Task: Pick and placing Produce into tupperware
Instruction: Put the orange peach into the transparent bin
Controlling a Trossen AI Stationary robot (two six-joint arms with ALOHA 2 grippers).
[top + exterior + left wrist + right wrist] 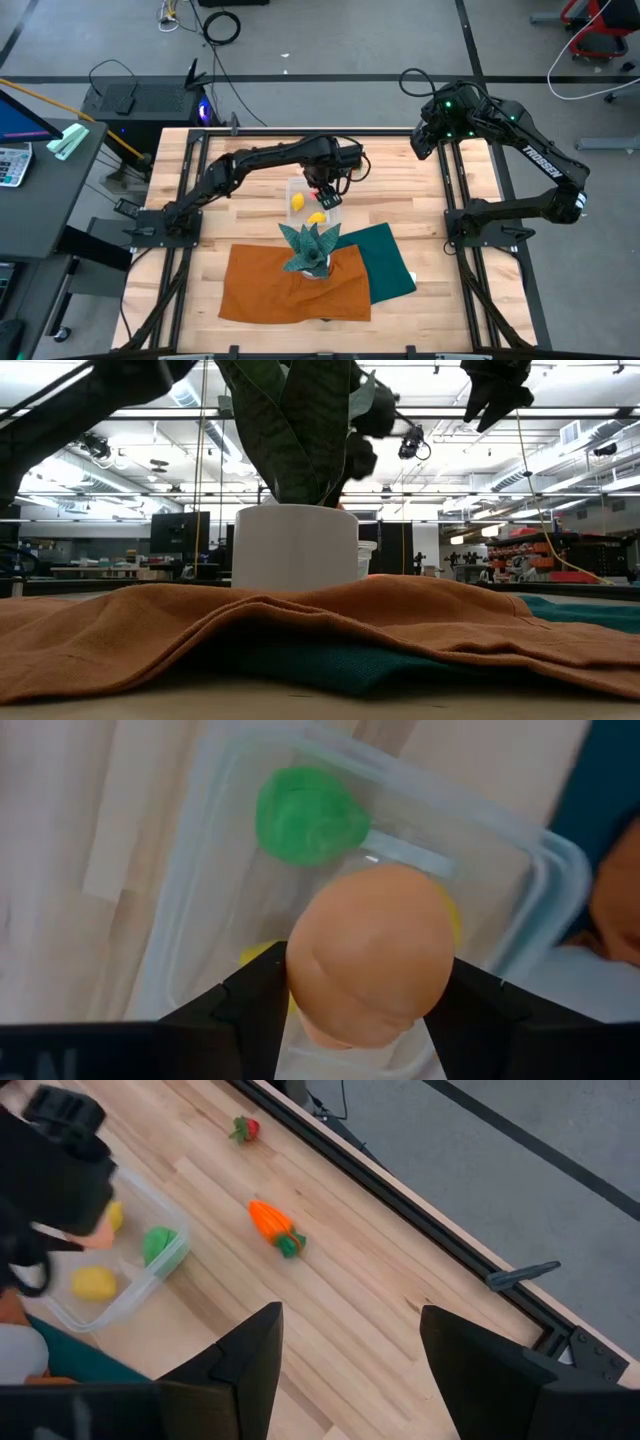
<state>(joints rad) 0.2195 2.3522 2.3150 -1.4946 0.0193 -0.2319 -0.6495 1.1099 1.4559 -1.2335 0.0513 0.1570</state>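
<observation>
Bench [250,195]: pale wooden planks with visible grain, dark metal frame around the edge.
Tub [520,885]: clear plastic, rectangular with rounded corners and a raised rim; sits mid-bench, just behind the plant pot.
Left hand [365,1020]: over the tub, its two dark fingers pinching the peach fruit from both sides.
Peach fruit [370,955]: smooth, matte, rounded, with a faint crease; held above the tub.
Green piece [305,815]: soft-looking, bumpy, roundish; inside the tub.
Yellow pieces [297,202]: two small lemon-like ovals, inside the tub.
Carrot [272,1223]: orange, tapered, green tip; lying on bare planks, apart from the tub.
Red piece [244,1128]: small, green leafy top; near the bench edge.
Right hand [345,1360]: raised over the far right corner, dark fingers spread, holding nothing.
Plant [310,243]: teal spiky leaves in a white cylindrical pot.
Cloths [150,630]: orange woven cloth, rumpled, over a teal one.
</observation>
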